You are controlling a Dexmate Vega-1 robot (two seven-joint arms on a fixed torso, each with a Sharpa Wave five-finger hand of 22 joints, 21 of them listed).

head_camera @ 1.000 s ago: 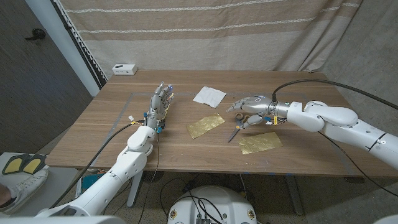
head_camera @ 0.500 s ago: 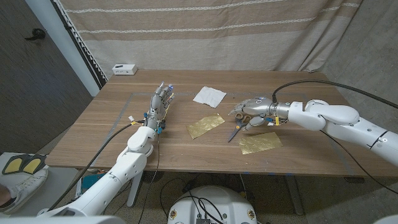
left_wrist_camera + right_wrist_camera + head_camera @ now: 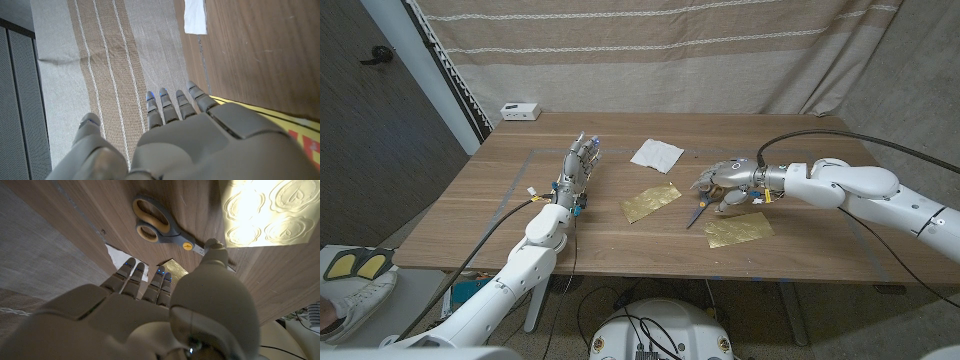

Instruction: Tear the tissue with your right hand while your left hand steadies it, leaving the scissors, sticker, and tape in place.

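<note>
While the right hand [image 3: 728, 180] hovers low over the scissors [image 3: 698, 213], fingers loosely apart and holding nothing, the head view puts the tissue [image 3: 657, 154] just beyond the scissors on the wooden table [image 3: 500, 215], so a reach toward it could drag them or the gold sticker sheet [image 3: 652, 201] beside them; the left hand [image 3: 579, 165] stands open and empty, well left of the scissors. From the left wrist, striped curtain [image 3: 107, 60] hangs behind the table; from the right wrist, scissors lie just past the fingertips [image 3: 135, 267].

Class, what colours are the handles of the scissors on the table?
The scissors have grey handles lined with orange-yellow, clearest in the right wrist view.
</note>
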